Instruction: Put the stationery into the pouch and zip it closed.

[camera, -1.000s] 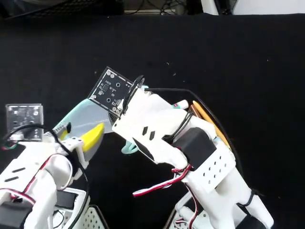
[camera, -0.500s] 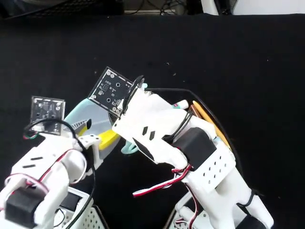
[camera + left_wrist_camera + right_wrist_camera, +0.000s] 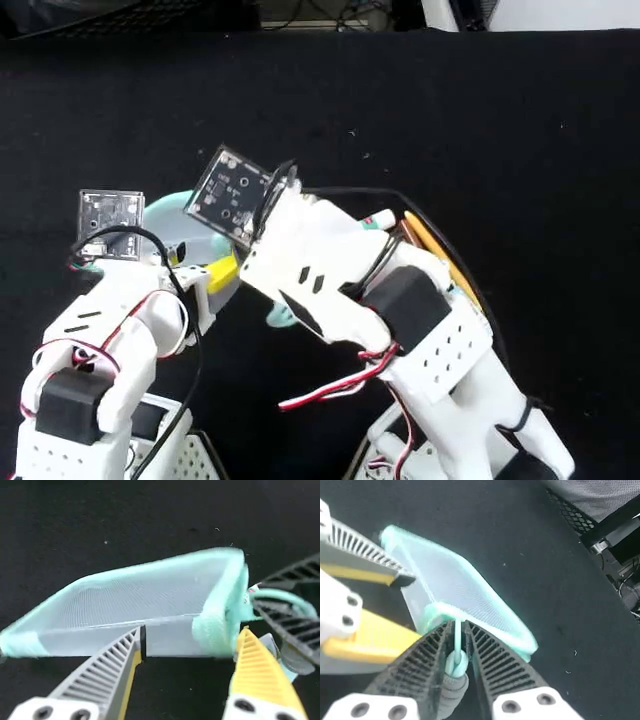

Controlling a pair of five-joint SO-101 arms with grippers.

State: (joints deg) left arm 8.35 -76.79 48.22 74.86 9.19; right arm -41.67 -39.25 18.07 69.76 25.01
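Judged to be early on: securing the pouch [image 3: 150, 597] before anything goes in. Lies left of centre on the black table [image 3: 500, 120], mint mesh, partly under both arms in the high view.

At the right gripper [image 3: 455, 625]: jaws pressed together on a thin mint loop [image 3: 455, 647] at the pouch's right end. At the left gripper [image 3: 192, 632]: jaws spread wide, one grey and one yellow, set either side of the pouch's near edge close to that same end, not closed on anything. Hard to say whether the grey tip touches the grey band [image 3: 170, 640] along that edge.

Out on the table to the right, just beside the right arm: an orange pencil [image 3: 440, 255] and a white pen [image 3: 378, 219], both outside the pouch.

Cannot tell whether the zip is open or shut.

Next, by this reading: close the left jaws on the grey band without bunching the mesh, then hold against the right's pinch to open the mouth for loading
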